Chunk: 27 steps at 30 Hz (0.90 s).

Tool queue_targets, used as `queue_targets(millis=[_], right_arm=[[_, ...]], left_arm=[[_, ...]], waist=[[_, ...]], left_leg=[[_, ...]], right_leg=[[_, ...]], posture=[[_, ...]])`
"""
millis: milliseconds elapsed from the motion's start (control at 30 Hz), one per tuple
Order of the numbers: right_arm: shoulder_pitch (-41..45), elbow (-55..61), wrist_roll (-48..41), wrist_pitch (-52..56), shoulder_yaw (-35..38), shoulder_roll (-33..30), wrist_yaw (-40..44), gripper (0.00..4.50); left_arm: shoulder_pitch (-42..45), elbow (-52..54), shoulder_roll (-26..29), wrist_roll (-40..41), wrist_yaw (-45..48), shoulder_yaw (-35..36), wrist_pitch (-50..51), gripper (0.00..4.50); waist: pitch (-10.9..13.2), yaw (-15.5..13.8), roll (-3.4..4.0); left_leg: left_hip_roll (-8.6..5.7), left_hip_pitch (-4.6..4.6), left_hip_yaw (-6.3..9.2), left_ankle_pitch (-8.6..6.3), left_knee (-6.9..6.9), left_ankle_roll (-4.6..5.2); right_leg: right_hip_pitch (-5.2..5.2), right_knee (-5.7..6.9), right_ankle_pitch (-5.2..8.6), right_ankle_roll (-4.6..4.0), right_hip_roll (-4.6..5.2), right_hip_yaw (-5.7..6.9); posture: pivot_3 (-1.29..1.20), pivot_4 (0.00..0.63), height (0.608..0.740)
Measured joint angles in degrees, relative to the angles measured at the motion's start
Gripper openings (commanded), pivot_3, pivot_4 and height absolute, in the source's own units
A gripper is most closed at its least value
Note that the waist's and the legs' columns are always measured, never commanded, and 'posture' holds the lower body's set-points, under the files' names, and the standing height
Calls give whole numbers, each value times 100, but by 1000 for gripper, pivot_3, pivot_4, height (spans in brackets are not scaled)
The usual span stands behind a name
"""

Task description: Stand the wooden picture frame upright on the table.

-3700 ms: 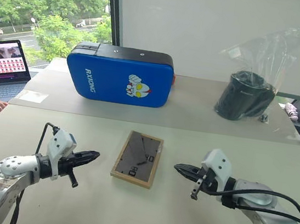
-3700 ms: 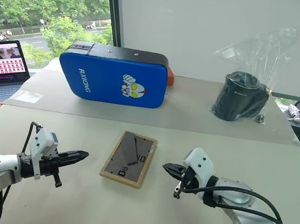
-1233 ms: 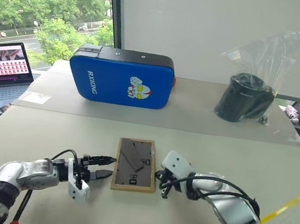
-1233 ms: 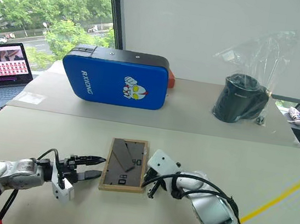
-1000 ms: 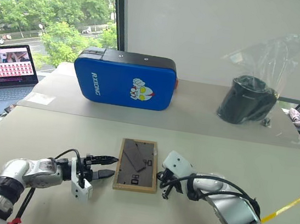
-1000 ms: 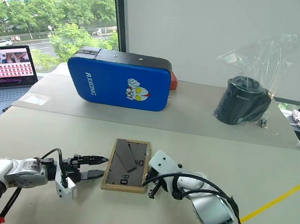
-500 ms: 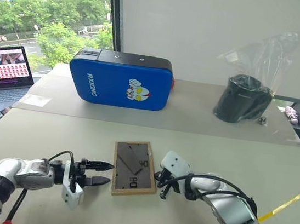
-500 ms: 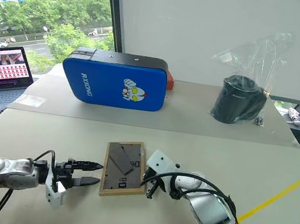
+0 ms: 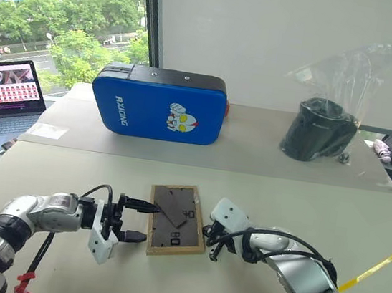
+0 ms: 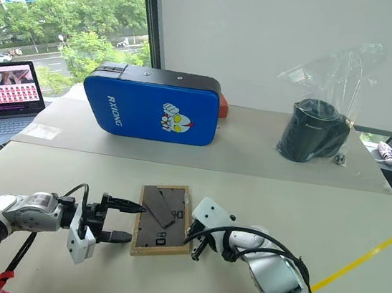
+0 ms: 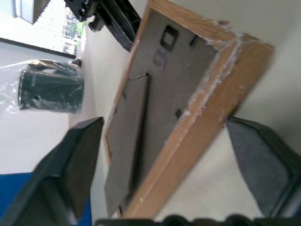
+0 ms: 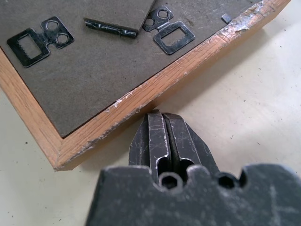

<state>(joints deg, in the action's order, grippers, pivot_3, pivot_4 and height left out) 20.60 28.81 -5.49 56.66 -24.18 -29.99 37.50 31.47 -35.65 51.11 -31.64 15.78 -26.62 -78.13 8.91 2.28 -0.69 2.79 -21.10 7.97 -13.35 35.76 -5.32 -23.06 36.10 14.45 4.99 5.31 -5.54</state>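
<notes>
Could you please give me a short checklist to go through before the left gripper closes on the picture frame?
1. Picture frame lying flat, back side up, on the table: ok.
2. Left gripper open wide, one finger on each side of the frame's corner in the left wrist view: ok.
3. Right gripper shut, its tip against the frame's wooden edge as a brace: ok.
4. Fold-out stand opened out so that the frame can stand: ok, it stands out from the back.
5. Left fingers low enough to catch the frame's edge: ok.
6. Bare table beside the frame to stand it on: ok.
</notes>
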Motion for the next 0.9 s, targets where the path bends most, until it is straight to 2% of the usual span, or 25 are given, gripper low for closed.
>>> queue_targets(millis=[367,467,533,567,600,633,700,767,900], right_arm=[[154,-27,-35,283,-15,185,-58,0],[153,-27,-35,295,-15,173,-62,0],[148,-23,-41,294,-14,174,-61,0],[144,-19,-44,294,-14,173,-60,0],[142,-17,-49,294,-13,171,-58,0],[136,-16,-51,294,-3,159,-56,0],[138,-22,-56,294,3,141,-54,0],[139,-41,-92,294,16,141,-53,0],[310,-389,-317,271,321,130,16,0]], left_arm=[[-9,31,-490,-236,58,209,108,4419],[-15,23,-502,-239,81,215,113,3676],[-89,11,-500,-238,122,208,109,2858],[-121,4,-500,-240,134,204,109,2654],[-150,4,-498,-245,143,204,108,2030],[-187,50,-504,-224,98,238,62,1750],[-178,196,-498,-196,50,333,28,1436],[-189,258,-498,-197,11,388,16,1308],[-289,365,-506,-292,-87,489,66,1282]], waist=[[-1,-2,1],[-1,5,1],[0,17,1],[0,20,1],[0,23,1],[0,24,-1],[-1,16,-5],[-1,21,-5],[1,32,-5]], left_leg=[[-1,5,0,2,3,-3],[0,4,0,2,2,-3],[-1,3,0,2,1,-3],[0,1,0,1,1,-2],[-1,0,0,1,0,-2],[0,0,0,1,1,-2],[0,3,0,1,1,-2],[0,4,1,1,1,-2],[0,2,0,1,2,-2]], right_leg=[[5,2,0,1,0,-1],[4,2,0,0,0,0],[1,1,0,0,0,-1],[-1,1,0,0,0,0],[-1,0,0,0,0,-1],[-1,0,0,0,0,0],[4,-1,0,0,1,0],[3,0,0,0,0,0],[2,0,0,0,0,-1]], posture=[[0,150,740],[0,150,740],[0,150,740],[0,150,740],[0,150,740],[0,150,740],[0,150,740],[0,150,740],[0,150,740]])
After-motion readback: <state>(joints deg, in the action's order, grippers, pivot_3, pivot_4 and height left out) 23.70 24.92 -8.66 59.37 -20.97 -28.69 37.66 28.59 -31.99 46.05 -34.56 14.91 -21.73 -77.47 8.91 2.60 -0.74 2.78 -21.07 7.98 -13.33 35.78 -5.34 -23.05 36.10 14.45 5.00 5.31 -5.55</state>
